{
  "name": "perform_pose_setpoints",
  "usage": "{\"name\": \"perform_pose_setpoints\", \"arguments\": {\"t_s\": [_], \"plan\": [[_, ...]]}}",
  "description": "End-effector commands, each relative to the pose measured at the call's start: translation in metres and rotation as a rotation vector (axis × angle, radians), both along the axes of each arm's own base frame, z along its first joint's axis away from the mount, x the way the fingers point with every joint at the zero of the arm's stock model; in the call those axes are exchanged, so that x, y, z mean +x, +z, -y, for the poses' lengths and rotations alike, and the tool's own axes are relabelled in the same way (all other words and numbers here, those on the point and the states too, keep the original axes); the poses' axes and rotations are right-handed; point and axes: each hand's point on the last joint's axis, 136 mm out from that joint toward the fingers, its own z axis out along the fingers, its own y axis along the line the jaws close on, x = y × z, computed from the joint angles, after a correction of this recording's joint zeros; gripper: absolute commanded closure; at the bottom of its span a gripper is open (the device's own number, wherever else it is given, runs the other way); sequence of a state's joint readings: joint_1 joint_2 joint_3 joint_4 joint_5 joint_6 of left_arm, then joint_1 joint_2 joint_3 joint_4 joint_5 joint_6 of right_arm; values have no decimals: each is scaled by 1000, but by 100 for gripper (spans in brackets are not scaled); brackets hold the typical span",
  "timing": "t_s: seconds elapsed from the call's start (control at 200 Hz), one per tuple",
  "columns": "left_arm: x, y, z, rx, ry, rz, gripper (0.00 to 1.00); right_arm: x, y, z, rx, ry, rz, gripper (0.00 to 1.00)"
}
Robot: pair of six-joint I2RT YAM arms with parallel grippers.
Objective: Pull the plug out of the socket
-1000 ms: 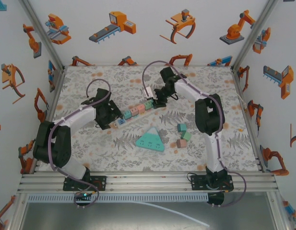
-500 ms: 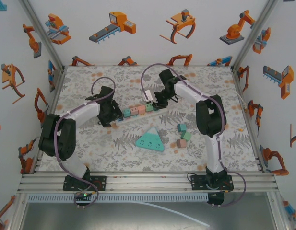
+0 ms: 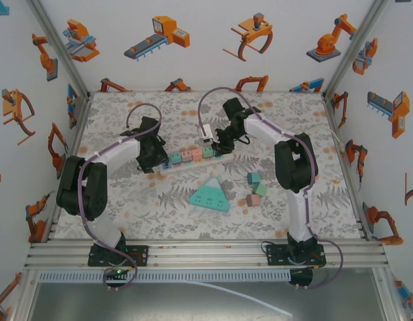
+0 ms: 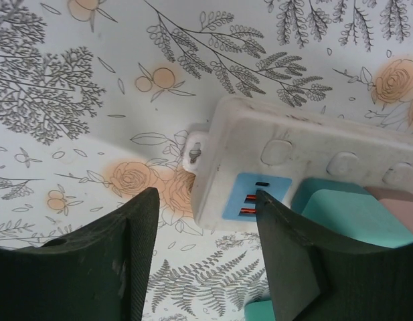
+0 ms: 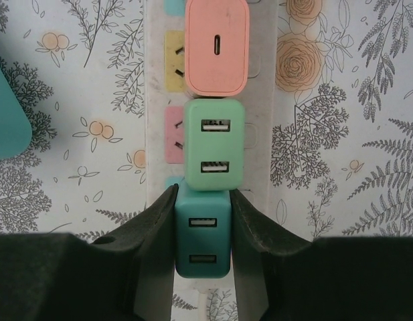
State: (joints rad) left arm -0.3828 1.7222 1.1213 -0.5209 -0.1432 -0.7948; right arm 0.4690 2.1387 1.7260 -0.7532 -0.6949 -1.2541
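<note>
Now | right wrist: right tool point(image 5: 203, 200) clamped on teal plug point(image 5: 202, 244) | left wrist: left tool point(image 4: 206, 197) apart beside strip point(image 4: 313, 147)

White walls point(image 3: 206, 67) printed with orange robot pictures enclose a floral-patterned table point(image 3: 159, 217) edged with aluminium rails point(image 3: 206, 249).

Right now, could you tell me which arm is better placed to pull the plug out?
Right. The right arm has its jaws shut on the dark teal plug at the end of the power strip; the left arm has open jaws at the strip's other end.
</note>
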Motion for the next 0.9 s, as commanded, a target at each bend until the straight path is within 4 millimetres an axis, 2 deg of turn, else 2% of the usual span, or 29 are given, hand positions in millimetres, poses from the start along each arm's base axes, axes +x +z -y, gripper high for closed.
{"name": "perform_pose_setpoints", "arguments": {"t_s": [0.0, 0.29, 0.511, 0.711, 0.896], "plan": [[-26, -32, -26, 140, -12, -144, 45, 1, 50, -19, 112, -3, 13, 90], [-31, -42, -25, 185, -37, -189, 46, 3, 76, -26, 191, -29, -13, 92], [-29, -39, -28, 204, -34, -181, 46, 6, 89, -23, 212, -36, 11, 92], [-21, -19, -28, 201, -32, -114, 46, 4, 117, -16, 224, -74, 70, 92], [-4, 18, -23, 163, -59, 22, 44, 7, 159, -8, 298, -266, 70, 93]]}}
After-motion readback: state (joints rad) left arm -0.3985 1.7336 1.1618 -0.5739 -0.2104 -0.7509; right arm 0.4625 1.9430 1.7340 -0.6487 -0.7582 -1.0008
